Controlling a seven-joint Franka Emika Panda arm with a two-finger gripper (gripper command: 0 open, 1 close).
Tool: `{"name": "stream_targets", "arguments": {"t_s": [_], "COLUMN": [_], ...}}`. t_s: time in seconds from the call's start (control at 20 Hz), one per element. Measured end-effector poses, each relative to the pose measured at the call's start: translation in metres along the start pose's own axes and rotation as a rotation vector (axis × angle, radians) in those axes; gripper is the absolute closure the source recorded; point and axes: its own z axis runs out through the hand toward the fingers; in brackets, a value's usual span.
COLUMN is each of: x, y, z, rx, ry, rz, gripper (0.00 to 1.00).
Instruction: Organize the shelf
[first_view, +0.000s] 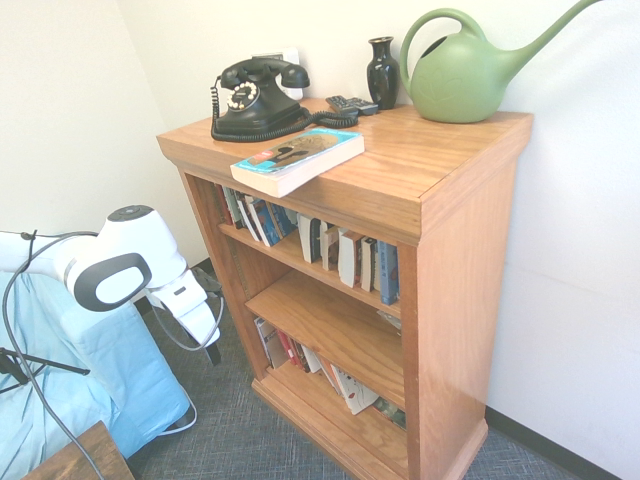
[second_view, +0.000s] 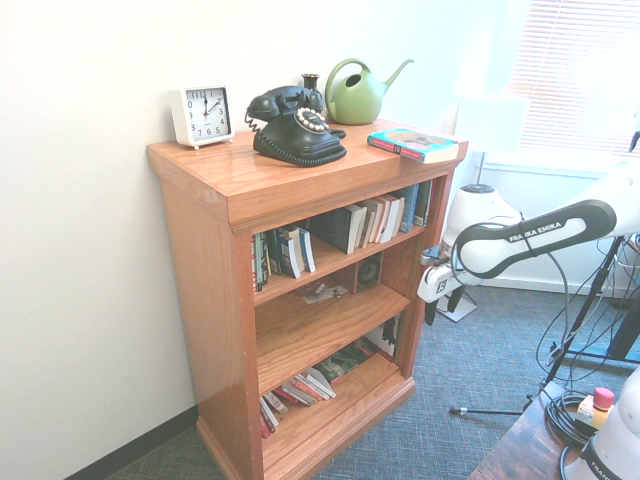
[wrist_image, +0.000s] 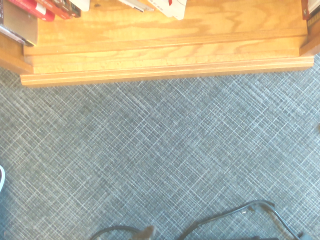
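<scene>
The shelf is an orange-brown bookcase against the white wall, and its base board fills the wrist view above grey carpet. A paperback book lies flat on its top near the front edge. Upright and leaning books fill the upper tier, and more books lean and lie on the bottom tier. My gripper hangs pointing down in front of the shelf at about middle-tier height, off to one side, a short way out from it. In the second exterior view the gripper stands open and holds nothing.
On the shelf top stand a black rotary phone, a dark vase, a remote, a green watering can and a white clock. A dark table corner is near the arm. Grey carpet lies in front.
</scene>
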Motion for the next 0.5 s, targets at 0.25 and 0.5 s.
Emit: {"name": "stream_targets", "arguments": {"t_s": [0.25,0.5], "x": [0.009,0.033], "y": [0.0,0.003], "z": [-0.006,-0.034], "rx": [-0.01,-0.049], "ry": [0.041,0.221], "rz": [-0.016,-0.077], "gripper": [0.0,0.0]}}
